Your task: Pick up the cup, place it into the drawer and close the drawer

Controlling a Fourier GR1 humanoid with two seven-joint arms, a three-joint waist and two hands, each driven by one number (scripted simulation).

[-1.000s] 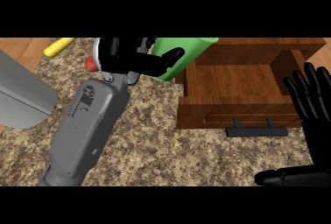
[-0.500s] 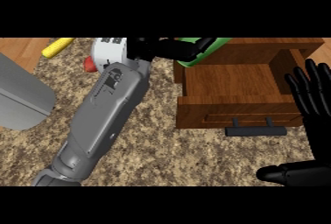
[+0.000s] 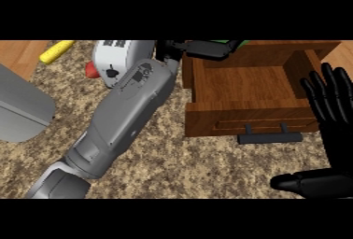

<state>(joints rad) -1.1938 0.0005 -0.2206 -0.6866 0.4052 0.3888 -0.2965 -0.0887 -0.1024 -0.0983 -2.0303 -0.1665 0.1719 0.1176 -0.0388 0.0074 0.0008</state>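
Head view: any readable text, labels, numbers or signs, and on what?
None readable.
Grey left forearm: dark printed marking, too blurred to read.
White toaster-like appliance: small dark mark on its side, no legible characters.
Open brown wooden drawer: no text.

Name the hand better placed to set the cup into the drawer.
Left. The left hand is curled round the green cup at the open drawer's far edge. The right hand rests open beside the drawer.
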